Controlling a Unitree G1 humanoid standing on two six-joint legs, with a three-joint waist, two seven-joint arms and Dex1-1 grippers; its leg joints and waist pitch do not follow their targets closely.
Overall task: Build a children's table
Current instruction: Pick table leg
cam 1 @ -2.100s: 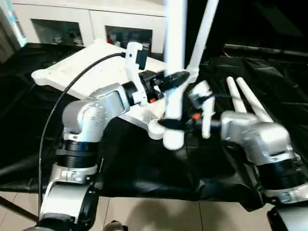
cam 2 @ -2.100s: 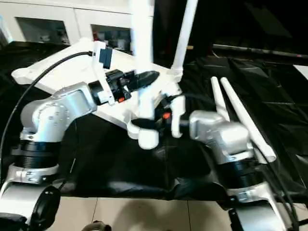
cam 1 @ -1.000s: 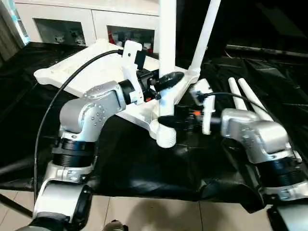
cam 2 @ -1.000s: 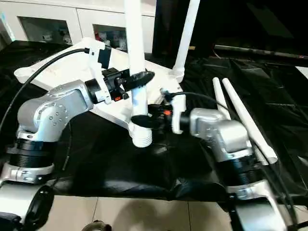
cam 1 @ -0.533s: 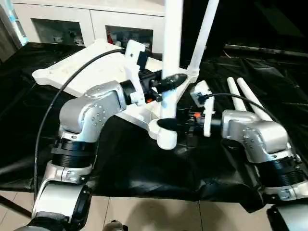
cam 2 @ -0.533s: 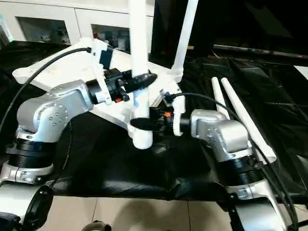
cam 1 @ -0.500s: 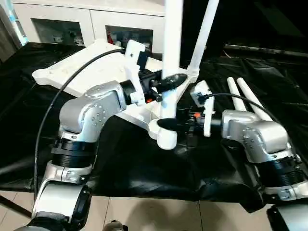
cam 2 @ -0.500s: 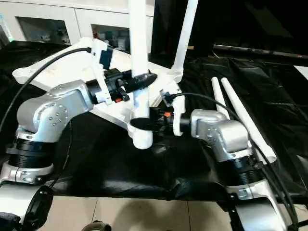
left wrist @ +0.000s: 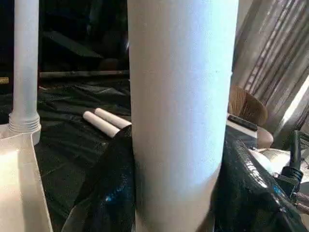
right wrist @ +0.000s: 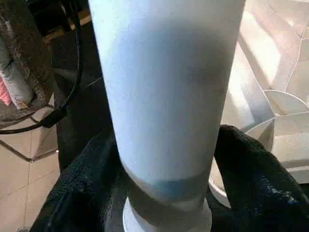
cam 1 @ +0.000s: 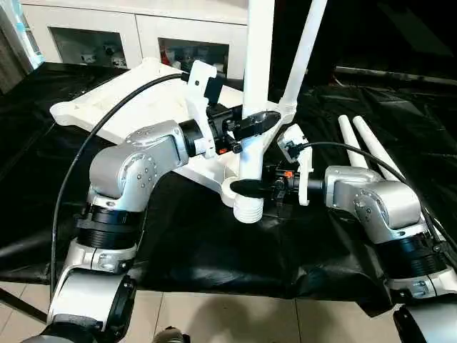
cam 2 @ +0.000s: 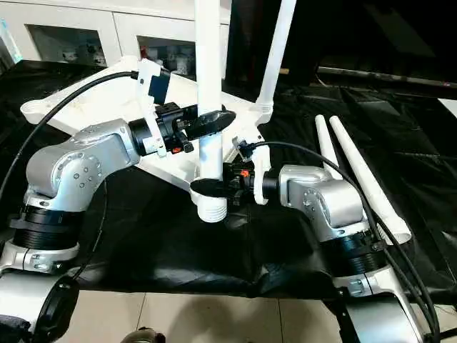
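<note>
The top [cam 1: 136, 107] lay upside down on the black-draped table [cam 1: 200, 243], ribbed underside up, lying flat. One leg [cam 1: 303, 50] stood upright in the far right corner socket. Two more legs [cam 1: 364, 146] lay side by side on the cloth to the right, touching or nearly so.

Both grippers were closed on a fourth leg [cam 1: 257, 64], held upright near the top's near corner. The left gripper [cam 1: 253, 123] clamped it higher up, black fingers [left wrist: 108, 193] on either side of the tube. The right gripper [cam 1: 246, 187] clamped it lower, just above the threaded end [cam 1: 246, 209]. That end hung beside the near corner socket [right wrist: 285, 130]; whether it touched the socket I could not tell.

White cabinets [cam 1: 136, 36] stood at the far left.
</note>
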